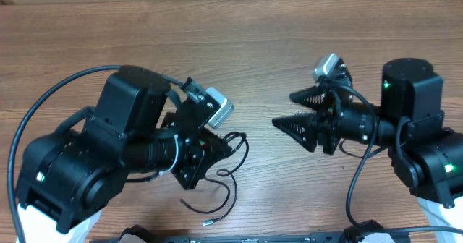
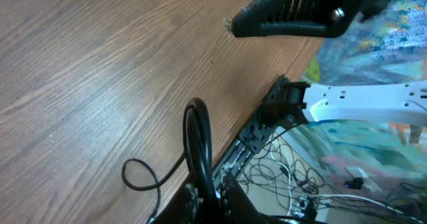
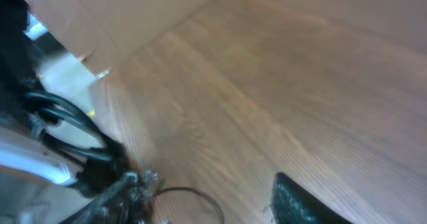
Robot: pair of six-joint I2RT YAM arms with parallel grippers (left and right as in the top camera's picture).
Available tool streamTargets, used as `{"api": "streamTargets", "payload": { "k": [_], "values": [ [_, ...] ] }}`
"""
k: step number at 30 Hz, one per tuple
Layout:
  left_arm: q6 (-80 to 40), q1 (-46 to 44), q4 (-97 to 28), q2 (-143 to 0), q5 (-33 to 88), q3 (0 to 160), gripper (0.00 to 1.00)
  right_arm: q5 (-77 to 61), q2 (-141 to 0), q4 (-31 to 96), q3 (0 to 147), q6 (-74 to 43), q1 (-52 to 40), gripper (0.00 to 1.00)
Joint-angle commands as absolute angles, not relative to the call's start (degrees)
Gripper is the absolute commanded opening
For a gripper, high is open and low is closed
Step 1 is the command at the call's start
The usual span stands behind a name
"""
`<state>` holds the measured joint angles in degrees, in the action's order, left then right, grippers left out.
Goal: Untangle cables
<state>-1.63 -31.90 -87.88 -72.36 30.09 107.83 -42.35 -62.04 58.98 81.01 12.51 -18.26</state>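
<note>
A thin black cable hangs in loose loops from my left gripper above the wooden table, and one small plug end (image 1: 207, 220) dangles near the front edge. My left gripper (image 1: 226, 147) is shut on a cable. In the left wrist view a black cable loop (image 2: 197, 137) rises from the closed left gripper (image 2: 215, 199), and another loop (image 2: 140, 175) hangs beside it. My right gripper (image 1: 283, 110) hovers to the right of the cable, open, with nothing between its fingers. The blurred right wrist view shows the right gripper (image 3: 207, 209) with a cable arc (image 3: 195, 196) beyond it.
A black rail (image 2: 257, 136) runs along the table's front edge. Past it, below the table, are a white power strip (image 2: 373, 101) and a tangle of floor wires (image 2: 293, 177). A cardboard wall (image 3: 133, 17) stands at the table's far side.
</note>
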Motion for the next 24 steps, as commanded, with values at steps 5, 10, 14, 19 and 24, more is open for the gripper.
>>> {"api": "streamTargets", "payload": {
  "k": [5, 10, 14, 19, 24],
  "values": [
    [-3.4, -32.3, -85.8, -73.5, 32.9, 108.8, 0.1, -43.9, -66.2, 60.5, 81.4, 18.8, -22.1, 0.57],
    [-4.4, -32.3, -84.4, -73.5, 33.0, 108.8, 0.11, -50.2, -70.0, 60.2, 81.4, 25.8, -25.5, 0.51],
    [-4.8, -32.3, -84.6, -73.5, 32.8, 108.8, 0.1, -51.6, -71.2, 58.2, 81.4, 27.8, -26.1, 0.48],
    [-4.8, -32.3, -84.8, -73.5, 32.4, 108.8, 0.11, -51.5, -71.2, 55.4, 81.4, 27.8, -26.1, 0.48],
    [-5.0, -32.3, -84.8, -73.5, 30.9, 108.8, 0.11, -51.5, -71.2, 53.8, 81.5, 27.7, -26.1, 0.48]
  ]
}}
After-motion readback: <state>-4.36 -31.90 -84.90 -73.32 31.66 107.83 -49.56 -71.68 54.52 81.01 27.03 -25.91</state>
